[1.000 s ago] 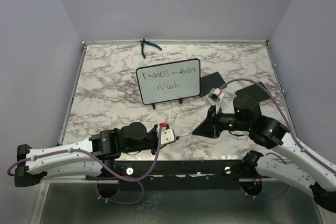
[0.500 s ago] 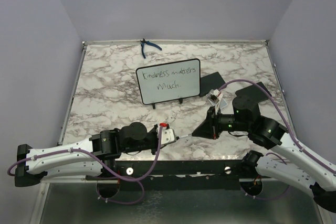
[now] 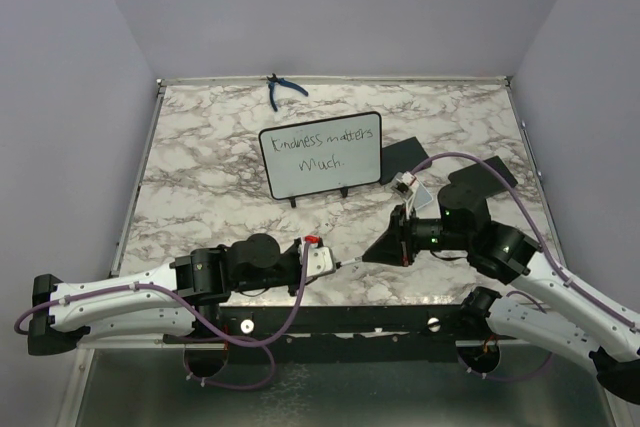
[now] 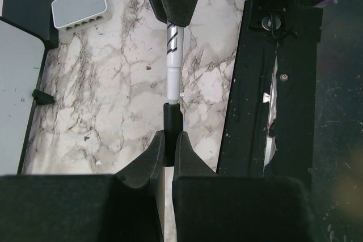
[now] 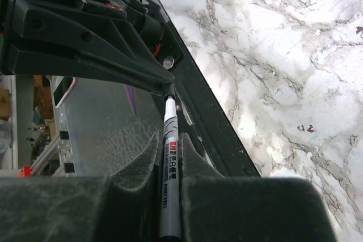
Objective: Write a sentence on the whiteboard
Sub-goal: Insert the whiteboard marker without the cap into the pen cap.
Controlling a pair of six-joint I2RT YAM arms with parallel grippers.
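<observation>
With the sentence (image 3: 322, 142) finished on the whiteboard (image 3: 322, 155) standing mid-table, the marker (image 4: 173, 66), clenched by the right gripper (image 5: 169, 140), has been pushed leftward, seemingly into the cap (image 4: 172, 118) pinched by the left gripper (image 4: 171, 137).

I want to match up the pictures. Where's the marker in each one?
Top view: the marker is low in the middle, bridging the left gripper and the right gripper.
Left wrist: it runs up the middle, with its black end in the left gripper at the bottom.
Right wrist: it is at the bottom middle, rising out of the right gripper.
Shared landmark: the marble table.
</observation>
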